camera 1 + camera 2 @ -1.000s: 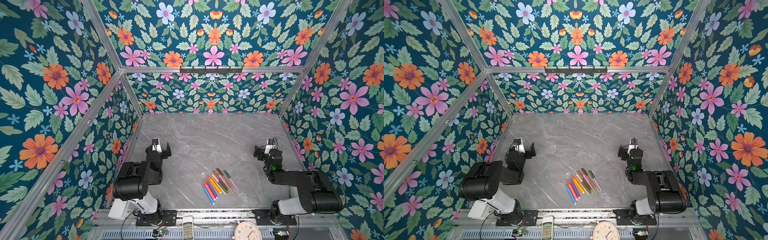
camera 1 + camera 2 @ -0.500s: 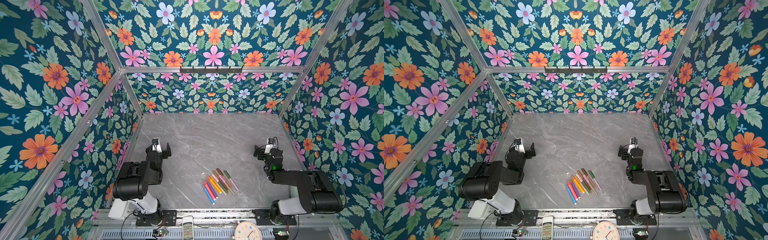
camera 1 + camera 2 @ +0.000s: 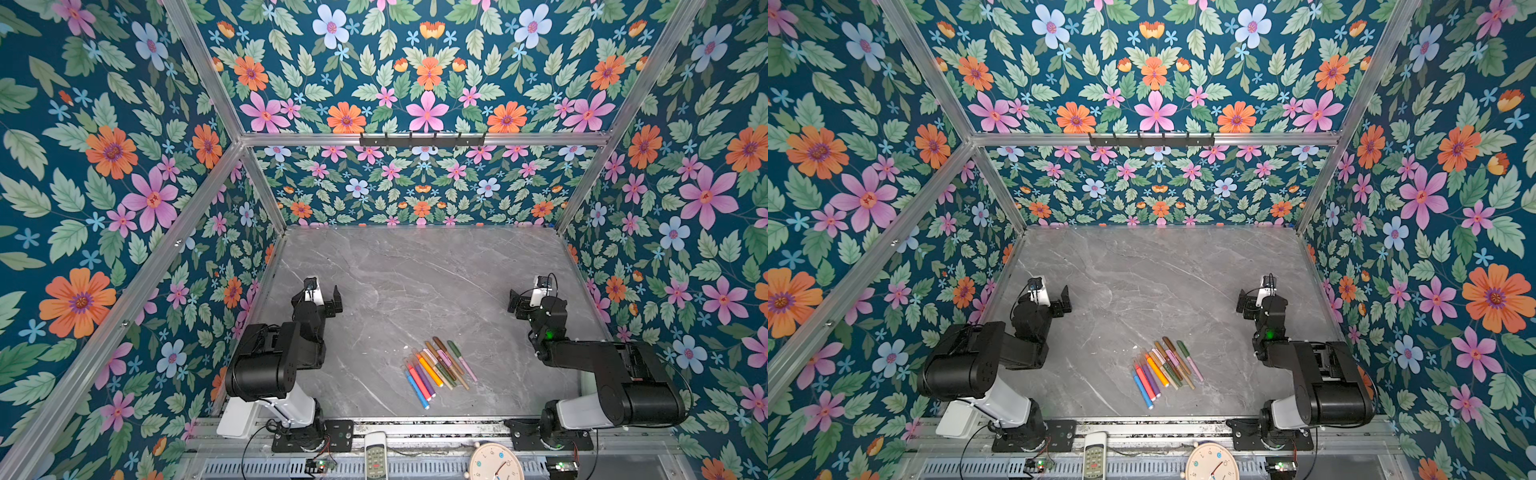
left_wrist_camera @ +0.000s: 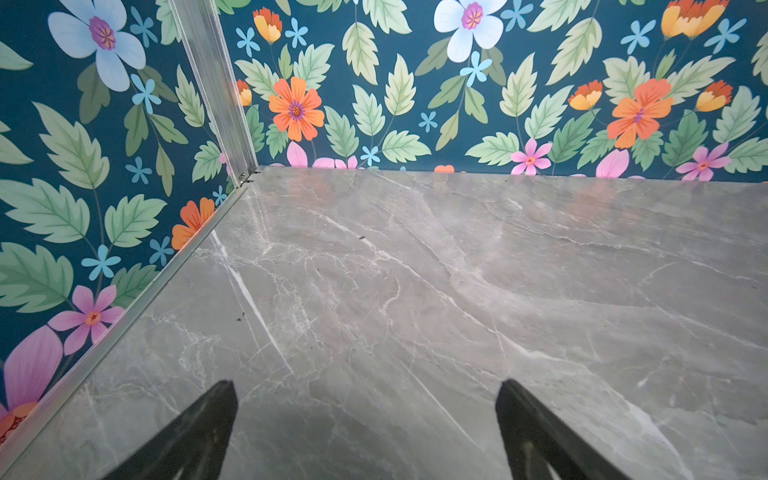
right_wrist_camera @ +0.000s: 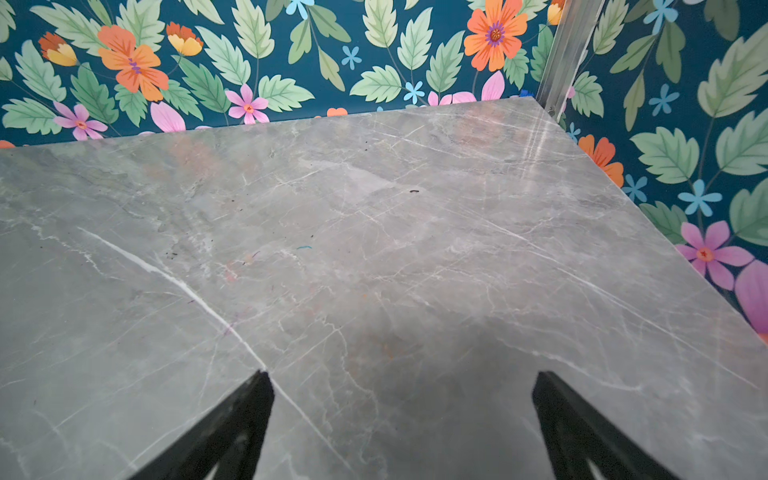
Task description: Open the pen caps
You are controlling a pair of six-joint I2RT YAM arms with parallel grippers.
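Grey marble table (image 3: 395, 270) | pens (image 3: 438, 370) bunched side by side near table's front edge, pen caps (image 3: 454, 348) seemingly on | left gripper (image 4: 366, 384) spread wide, empty, by table's left edge | right gripper (image 5: 401, 374) spread wide, empty, by table's right edge

Both top views looked steeply down from high above the front edge, sharing nearly the whole marble table (image 3: 415, 266). Each wrist camera sat low over it, facing the back wall (image 4: 457, 104): left toward the left corner post (image 4: 216, 91), right toward the right corner post (image 5: 565, 54).
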